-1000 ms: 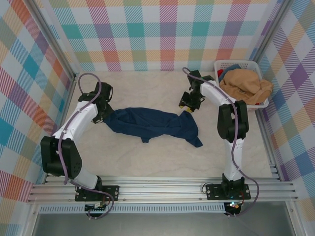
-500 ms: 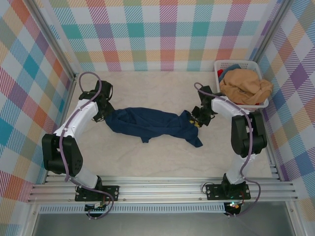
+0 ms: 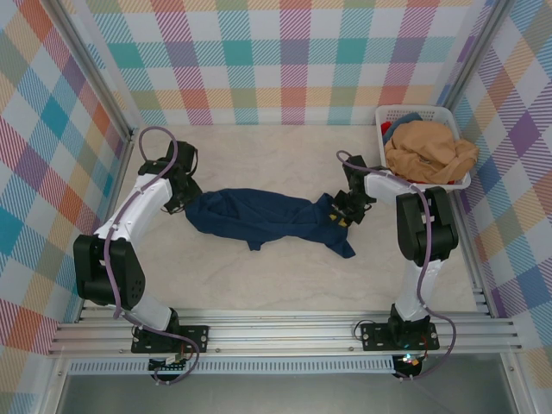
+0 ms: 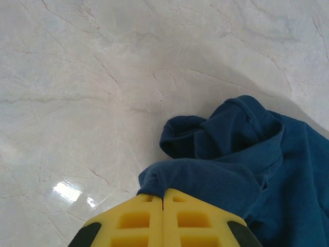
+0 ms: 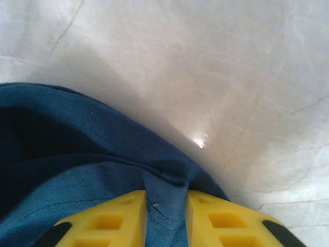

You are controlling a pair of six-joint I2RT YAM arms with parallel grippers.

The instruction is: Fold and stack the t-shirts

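Observation:
The navy blue t-shirt (image 3: 263, 217) lies crumpled and stretched sideways across the middle of the table. My left gripper (image 3: 184, 204) pinches its left edge; in the left wrist view the yellow fingers (image 4: 134, 218) are pressed together with a fold of the navy cloth (image 4: 216, 175) caught at their tips. My right gripper (image 3: 342, 213) has closed on the shirt's right end, and a bunch of navy cloth (image 5: 167, 211) fills the gap between its yellow fingers (image 5: 226, 218). The tan-orange t-shirt (image 3: 429, 148) is heaped in the basket.
A white slotted basket (image 3: 390, 115) stands at the back right against the wall, holding the tan shirt and some red and blue cloth. The marble-look table (image 3: 259, 276) is bounded by checkered walls and a metal rail along the near edge.
My right gripper moved from above the table down and right onto the shirt's right end and closed on it. The left gripper kept its hold without moving.

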